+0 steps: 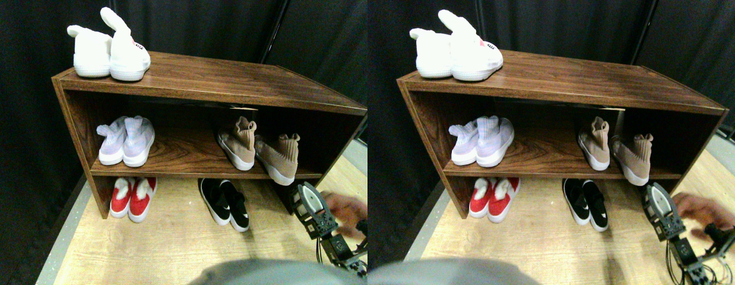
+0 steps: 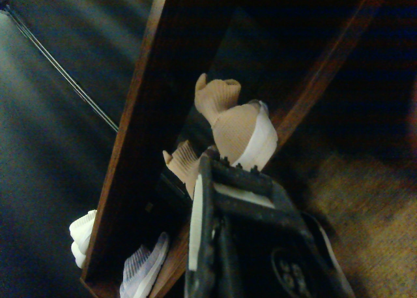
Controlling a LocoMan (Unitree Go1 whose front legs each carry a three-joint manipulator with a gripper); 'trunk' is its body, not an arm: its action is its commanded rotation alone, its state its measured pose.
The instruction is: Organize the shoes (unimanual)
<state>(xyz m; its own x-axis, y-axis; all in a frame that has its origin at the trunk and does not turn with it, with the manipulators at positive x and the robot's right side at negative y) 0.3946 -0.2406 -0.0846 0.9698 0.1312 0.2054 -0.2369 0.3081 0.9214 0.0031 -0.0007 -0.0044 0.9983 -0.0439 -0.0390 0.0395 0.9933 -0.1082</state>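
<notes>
Clearly, the dark brown wooden two-tier shoe rack (image 1: 225,80) holds the tan knit sock-collar sneakers (image 1: 257,151) on the right half of its middle shelf. The left one runs front to back, toe toward the camera. The right one is skewed, its white-soled toe reaching the shelf's front edge. Bare shelf lies between them and the pale lilac knit sneakers (image 1: 127,139) at the left. On the light wood floor (image 1: 177,243) beneath stand the black slip-ons with white soles (image 1: 225,202), toes forward, and red slip-ons (image 1: 133,197) left of them. White high-top shoes (image 1: 109,50) sit on top. The right gripper (image 1: 308,205) hovers low at the rack's right front; whether its jaws are parted cannot be told. A person's hand (image 1: 347,211) is just beside it.
</notes>
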